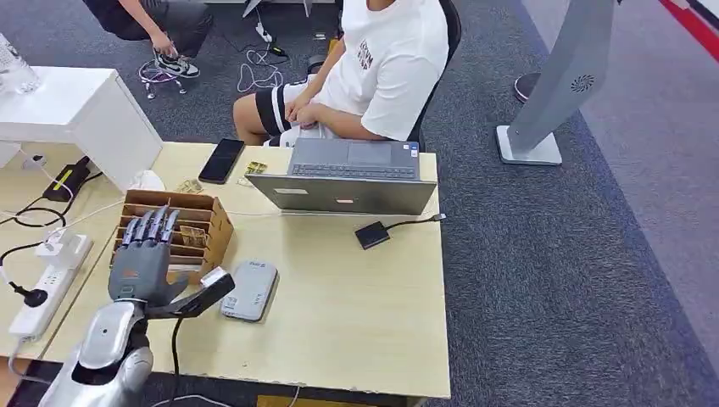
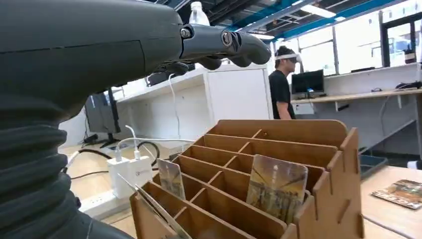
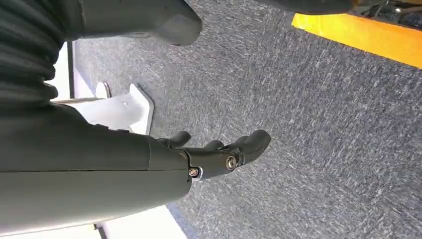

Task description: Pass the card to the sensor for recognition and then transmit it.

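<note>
Left hand empty, fingers spread, hovering over wooden card rack. Card upright in rack slot, at 12 o'clock below fingertips, long axis vertical. Left hand nearer; right hand hangs empty, fingers loosely apart, over carpet. Grey sensor pad on table at 3 o'clock. Laptop, seated person beyond.

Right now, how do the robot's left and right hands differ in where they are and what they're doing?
The left hand is raised over the wooden card organizer on the table, fingers extended toward the slots; the right hand hangs over grey carpet, away from the table. The left hand has cards close beneath it; the right hand has nothing near. Both hold nothing.
</note>
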You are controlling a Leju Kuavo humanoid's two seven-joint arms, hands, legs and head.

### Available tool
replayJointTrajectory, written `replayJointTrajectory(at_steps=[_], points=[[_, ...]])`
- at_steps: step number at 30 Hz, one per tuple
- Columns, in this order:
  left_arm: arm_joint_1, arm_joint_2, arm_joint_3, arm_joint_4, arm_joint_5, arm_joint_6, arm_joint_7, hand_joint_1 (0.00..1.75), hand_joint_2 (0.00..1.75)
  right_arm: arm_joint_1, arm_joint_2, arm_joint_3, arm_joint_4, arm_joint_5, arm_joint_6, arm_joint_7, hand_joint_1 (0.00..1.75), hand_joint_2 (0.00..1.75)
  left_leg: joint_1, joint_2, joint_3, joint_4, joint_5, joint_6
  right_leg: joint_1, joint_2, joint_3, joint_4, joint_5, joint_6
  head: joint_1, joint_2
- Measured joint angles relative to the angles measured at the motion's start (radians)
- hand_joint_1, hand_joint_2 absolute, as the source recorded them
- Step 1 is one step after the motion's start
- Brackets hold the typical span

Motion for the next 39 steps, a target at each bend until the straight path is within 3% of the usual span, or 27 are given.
replayJointTrajectory(at_steps=[39], points=[[0.008, -0.036, 0.019, 0.045, -0.035, -0.019, 0.014, 0.00, 1.75, -0.001, 0.005, 0.000, 0.000, 0.020, 0.001, -0.007, 0.00, 1.75, 0.000, 0.000, 0.000, 0.000, 0.000, 0.000, 0.000, 0.000, 0.000, 0.000, 0.000, 0.000, 0.000, 0.000]])
